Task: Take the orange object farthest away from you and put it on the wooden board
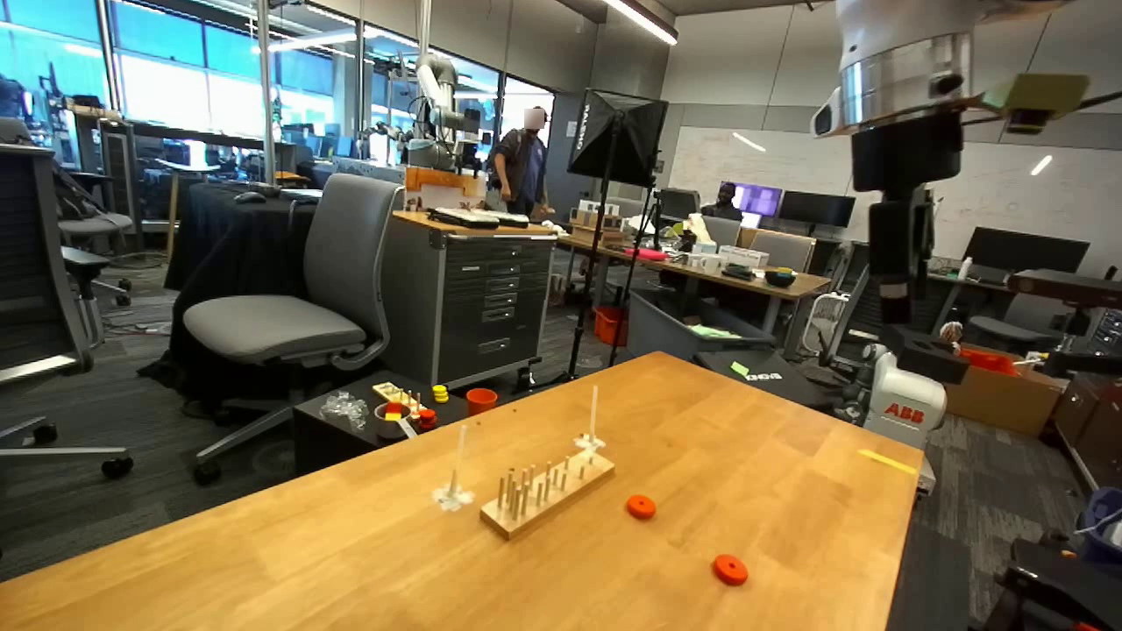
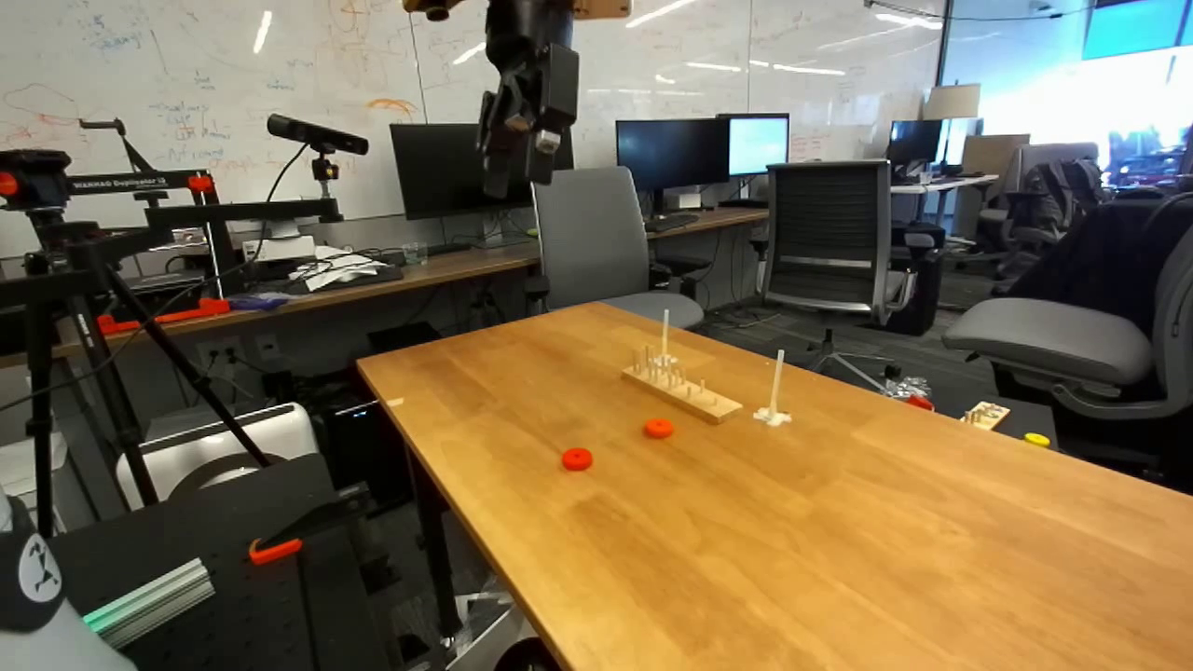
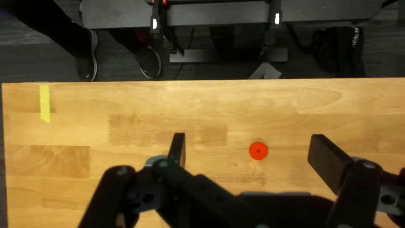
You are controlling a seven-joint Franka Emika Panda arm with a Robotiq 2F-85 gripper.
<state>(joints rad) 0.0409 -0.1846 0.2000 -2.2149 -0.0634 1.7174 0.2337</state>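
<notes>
Overhead, the arm (image 1: 907,74) points down, its fingers (image 3: 327,163) spread wide. I count two orange discs (image 1: 730,570) on the tabletop (image 1: 351,543), the farther disc (image 1: 641,507) near the single pegged wooden board (image 1: 554,505), with two thin rods (image 1: 594,412) upright beside it.

There is one counter (image 1: 789,491), and on it two orange discs (image 1: 642,506) are counted in both exterior views; the wrist view takes in a single disc. One wooden board (image 1: 561,501) is there, its pegs (image 1: 501,492) too crowded for a sure tally. Thin upright rods (image 1: 593,412) number two, with two white patches (image 1: 453,499), one at each foot. Of yellow tape (image 3: 45,103) there is one strip; of fingers (image 3: 329,164), two. In an exterior view there are two people (image 1: 523,166) and one softbox (image 1: 618,136); in an exterior view there are at least four monitors (image 2: 671,154) and one further pegged board (image 2: 985,414). The wrist view shows two shoes (image 3: 148,61).
</notes>
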